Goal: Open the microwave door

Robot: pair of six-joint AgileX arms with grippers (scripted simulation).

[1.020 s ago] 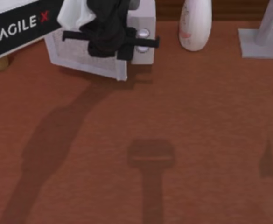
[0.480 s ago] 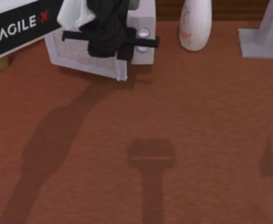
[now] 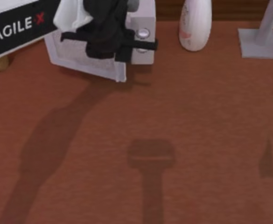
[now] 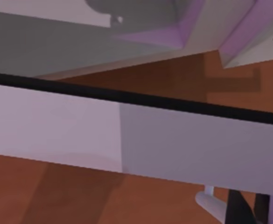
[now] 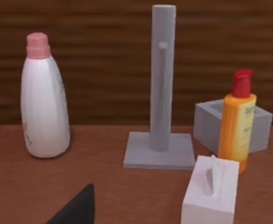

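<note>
Left arm at the microwave door, far left of the table

The left gripper (image 3: pixel 109 39) sits over the microwave (image 3: pixel 143 18) at the far left; I cannot tell how wide its fingers stand or whether they hold anything. The microwave door (image 3: pixel 87 60) stands ajar, its right edge swung toward the near side. It looks stiff, light and hinged at the left, so that free right edge seems best to grip. The right arm stays parked, unseen, at the right.

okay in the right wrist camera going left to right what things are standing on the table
White bottle with a pink cap → grey upright post on a flat base → white tissue box → orange bottle with a red pump top, standing in front of a grey open box.
</note>
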